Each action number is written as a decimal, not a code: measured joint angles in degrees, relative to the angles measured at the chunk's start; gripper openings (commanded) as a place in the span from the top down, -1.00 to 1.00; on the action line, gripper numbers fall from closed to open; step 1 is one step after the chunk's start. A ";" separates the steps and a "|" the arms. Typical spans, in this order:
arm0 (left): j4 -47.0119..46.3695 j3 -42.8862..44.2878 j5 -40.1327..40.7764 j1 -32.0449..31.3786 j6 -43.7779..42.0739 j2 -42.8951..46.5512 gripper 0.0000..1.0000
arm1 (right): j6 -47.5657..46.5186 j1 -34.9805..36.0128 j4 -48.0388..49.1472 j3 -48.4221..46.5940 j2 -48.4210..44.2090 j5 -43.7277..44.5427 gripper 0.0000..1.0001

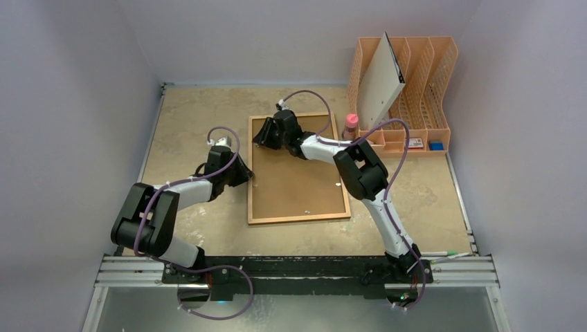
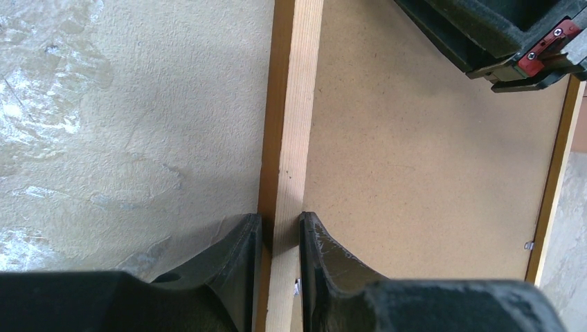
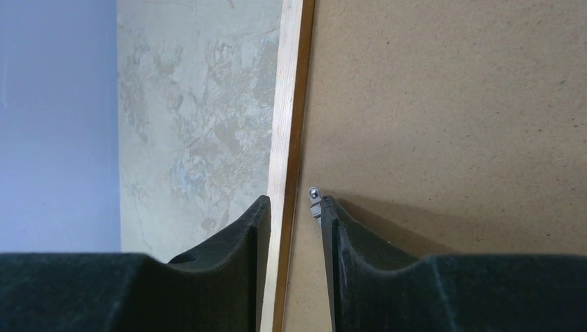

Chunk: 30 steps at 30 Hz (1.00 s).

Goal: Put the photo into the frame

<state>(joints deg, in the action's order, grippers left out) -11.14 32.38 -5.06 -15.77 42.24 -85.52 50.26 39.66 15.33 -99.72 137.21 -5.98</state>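
The frame lies flat mid-table, light wooden rails around a plain brown backing board. My left gripper is shut on the frame's left rail, one finger on each side. My right gripper straddles the left rail near the far left corner. Its outer finger is against the wood. Its inner finger stands off the rail, over the board beside a small metal clip. The photo's printed face shows in no view. A pale sheet leans in the rack.
An orange file rack stands at the back right, with small items in its front trays. A pink bottle stands just off the frame's far right corner. Small metal clips sit on the backing board. Walls enclose the table.
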 measured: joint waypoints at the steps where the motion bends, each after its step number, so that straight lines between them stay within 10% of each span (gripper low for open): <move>1: 0.00 0.00 0.00 0.00 0.00 0.00 0.51 | 0.00 0.00 0.00 -0.02 0.04 -0.31 0.31; 30: -0.26 0.31 -0.66 0.02 -0.02 -0.61 0.52 | 0.04 -0.50 1.44 0.72 0.31 -4.57 0.41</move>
<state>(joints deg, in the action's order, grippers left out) -11.40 32.69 -5.72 -15.75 42.22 -86.13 50.30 39.16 16.78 -99.00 137.51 -10.55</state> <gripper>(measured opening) 0.252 0.299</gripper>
